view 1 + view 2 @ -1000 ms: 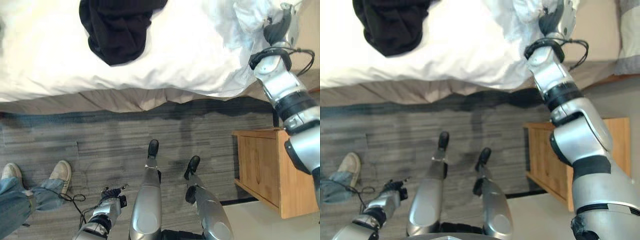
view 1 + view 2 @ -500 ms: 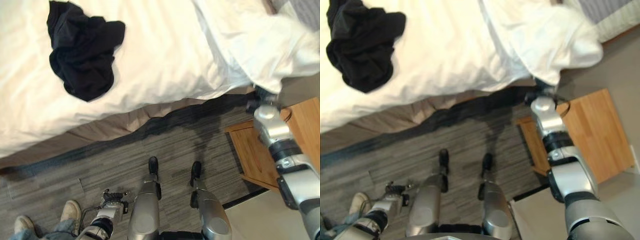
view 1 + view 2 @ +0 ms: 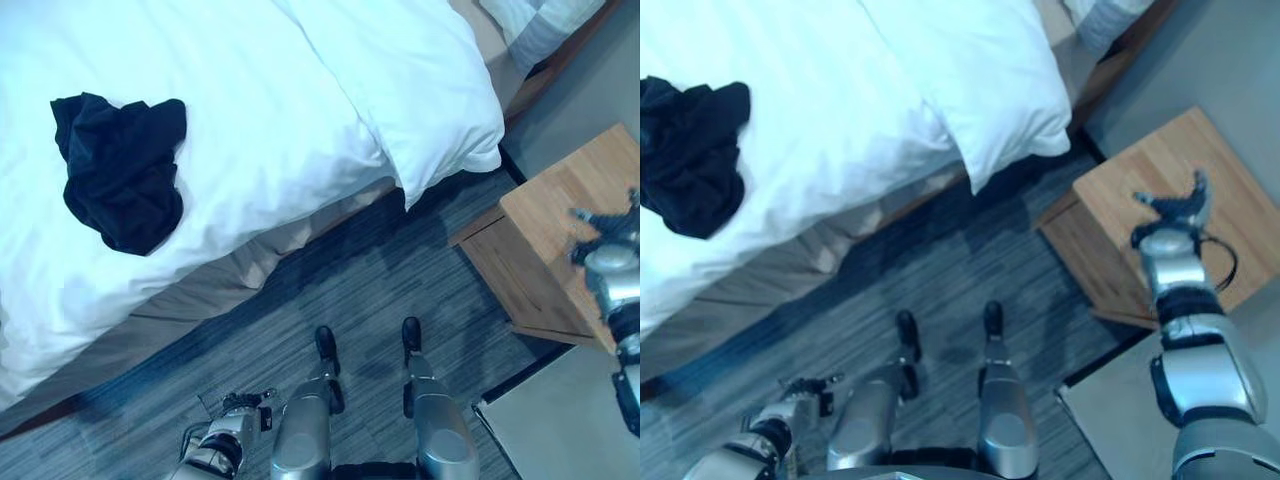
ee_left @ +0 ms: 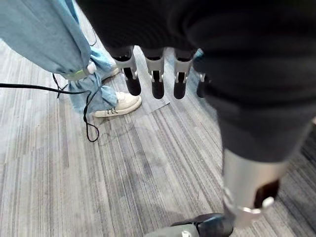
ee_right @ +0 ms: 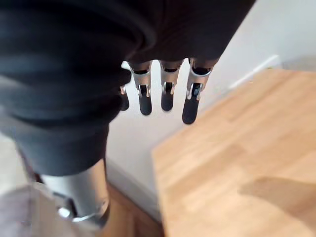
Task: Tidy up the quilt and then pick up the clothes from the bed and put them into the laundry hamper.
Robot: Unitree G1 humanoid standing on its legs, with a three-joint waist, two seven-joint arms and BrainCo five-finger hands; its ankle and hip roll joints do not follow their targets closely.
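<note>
Right hand [image 3: 1172,210], fingers spread, empty, well apart from black clothes [image 3: 120,170].

White quilt [image 3: 300,110] spread flat, crumpled black clothes [image 3: 120,170] on it

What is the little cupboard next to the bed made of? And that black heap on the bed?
The cupboard looks like wood with a smooth light-brown finish: faint grain lines run along its top. The black heap looks like soft cloth, probably clothes: it lies crumpled in folds on the white quilt.
</note>
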